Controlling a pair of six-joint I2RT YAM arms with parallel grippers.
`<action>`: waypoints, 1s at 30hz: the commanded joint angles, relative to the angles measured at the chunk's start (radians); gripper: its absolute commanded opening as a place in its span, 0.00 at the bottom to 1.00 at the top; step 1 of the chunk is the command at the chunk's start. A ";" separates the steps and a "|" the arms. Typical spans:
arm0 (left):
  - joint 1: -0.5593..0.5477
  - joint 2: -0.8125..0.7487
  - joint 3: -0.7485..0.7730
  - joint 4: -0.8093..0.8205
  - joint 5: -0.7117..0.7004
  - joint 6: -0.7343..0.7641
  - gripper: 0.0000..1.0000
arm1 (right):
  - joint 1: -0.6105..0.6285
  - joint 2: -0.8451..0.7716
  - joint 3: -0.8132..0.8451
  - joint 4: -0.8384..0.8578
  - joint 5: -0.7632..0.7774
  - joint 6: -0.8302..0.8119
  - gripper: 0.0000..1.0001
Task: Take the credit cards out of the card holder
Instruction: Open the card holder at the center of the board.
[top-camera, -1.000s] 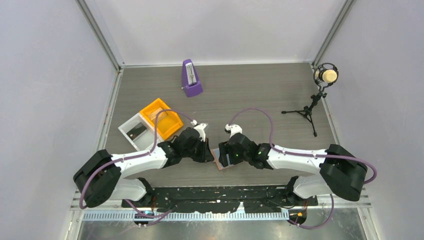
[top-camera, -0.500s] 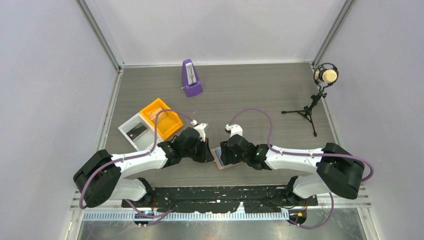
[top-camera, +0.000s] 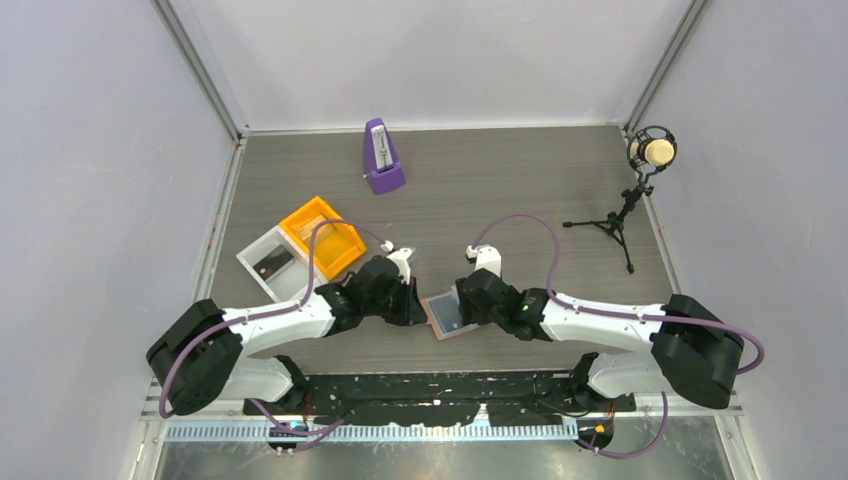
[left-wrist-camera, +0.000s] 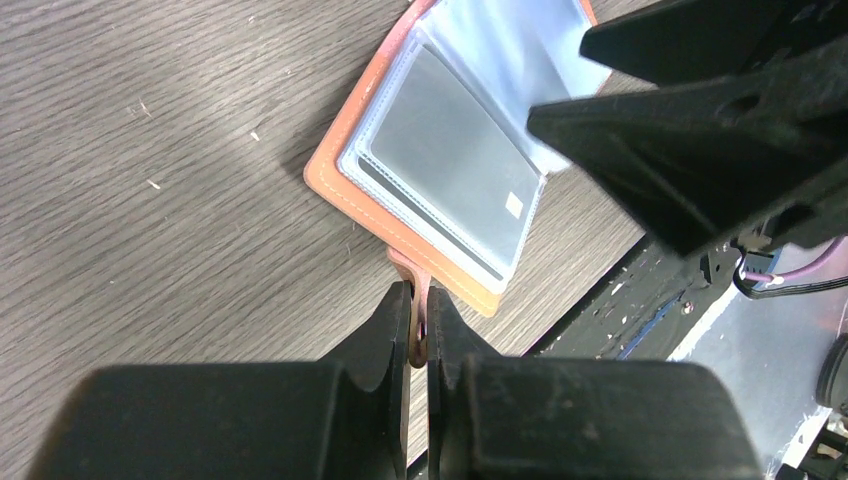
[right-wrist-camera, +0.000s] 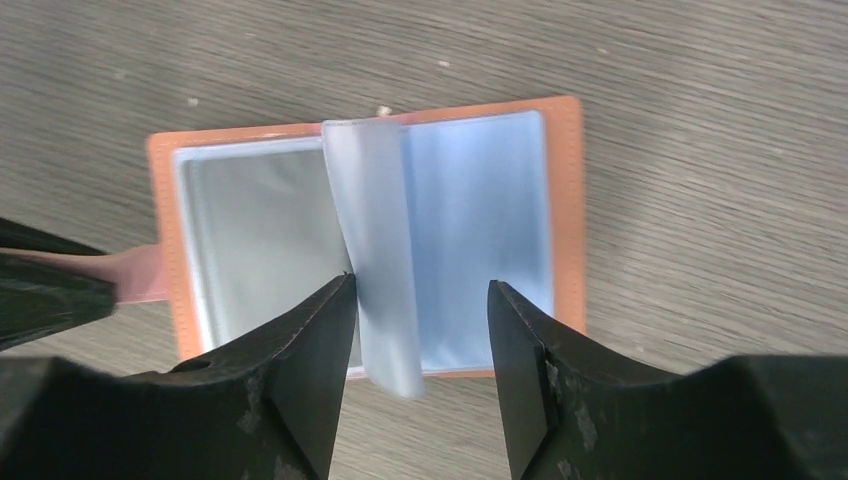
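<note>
Progress: early. Card holder (top-camera: 447, 317) lies open on the table (top-camera: 520, 190) near the front edge, between both arms. Left fingers (left-wrist-camera: 385, 325) pressed together on its side tab (right-wrist-camera: 135, 275), pinning it. Right fingers (right-wrist-camera: 310, 345) spread, straddling a raised clear sleeve (right-wrist-camera: 380, 250) (not clamped yet). Grey credit card (left-wrist-camera: 450, 180) sits in the tab-side sleeve; extraction looks undone. Dark item (top-camera: 272, 263) in white bin (top-camera: 250, 258): can't tell.
</note>
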 joint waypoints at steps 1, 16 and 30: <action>-0.003 -0.029 -0.010 0.019 -0.018 0.006 0.00 | -0.055 -0.068 -0.035 -0.050 0.069 0.011 0.57; -0.004 -0.092 0.039 -0.121 -0.157 -0.017 0.18 | -0.118 -0.323 0.010 -0.114 -0.168 -0.038 0.44; -0.006 -0.082 0.068 -0.032 -0.103 -0.042 0.28 | -0.167 -0.162 -0.056 0.218 -0.499 -0.007 0.30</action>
